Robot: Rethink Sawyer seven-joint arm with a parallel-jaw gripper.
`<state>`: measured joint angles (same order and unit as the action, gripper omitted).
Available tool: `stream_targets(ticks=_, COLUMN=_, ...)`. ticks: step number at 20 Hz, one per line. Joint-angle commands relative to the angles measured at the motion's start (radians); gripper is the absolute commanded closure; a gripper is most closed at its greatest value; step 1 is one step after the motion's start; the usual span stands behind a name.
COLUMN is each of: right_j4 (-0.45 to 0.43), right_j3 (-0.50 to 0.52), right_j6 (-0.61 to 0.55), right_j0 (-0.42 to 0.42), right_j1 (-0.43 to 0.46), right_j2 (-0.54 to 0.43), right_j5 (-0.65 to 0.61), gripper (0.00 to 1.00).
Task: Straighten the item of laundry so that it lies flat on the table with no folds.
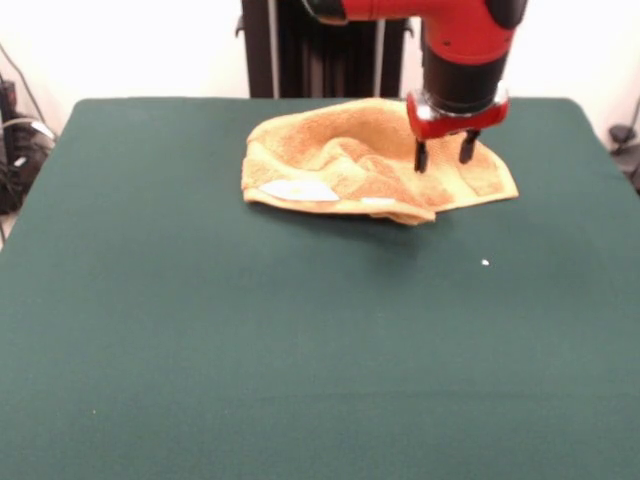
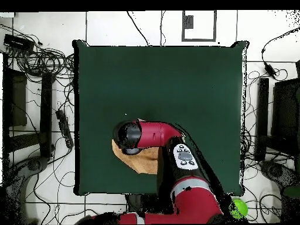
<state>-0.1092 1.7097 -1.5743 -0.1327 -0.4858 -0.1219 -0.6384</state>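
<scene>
The orange-tan towel [image 1: 360,165] lies crumpled on the dark green table [image 1: 250,340] near its far edge, with raised folds and a white label [image 1: 298,189] at its near hem. My gripper [image 1: 444,156] hangs over the towel's right part, its two fingers open and their tips just above or touching the cloth. Nothing is held. In the overhead view the arm [image 2: 149,135] covers most of the towel [image 2: 143,161], and the gripper itself is hidden under the arm's head.
A small white speck [image 1: 485,263] lies on the table right of centre. Cables and dark equipment [image 2: 35,117] lie on the floor around the table. A green ball [image 2: 237,208] sits by the robot's base.
</scene>
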Motion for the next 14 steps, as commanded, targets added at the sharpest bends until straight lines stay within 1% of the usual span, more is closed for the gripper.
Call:
stream_targets(ticks=1, right_j4=-0.008, right_j3=-0.093, right_j6=-0.137, right_j0=0.015, right_j1=0.108, right_j2=-0.013, right_j5=0.068, gripper=0.00)
stream_targets(ticks=6, right_j4=-0.007, right_j3=-0.096, right_j6=-0.153, right_j0=0.023, right_j1=0.114, right_j2=-0.002, right_j5=0.075, gripper=0.00)
stream_targets(ticks=10, right_j4=0.001, right_j3=-0.065, right_j6=-0.211, right_j0=0.052, right_j1=0.123, right_j2=0.020, right_j5=0.135, gripper=0.00)
stream_targets(ticks=14, right_j4=0.028, right_j3=-0.024, right_j6=-0.267, right_j0=0.085, right_j1=0.129, right_j2=0.036, right_j5=0.180, gripper=0.00)
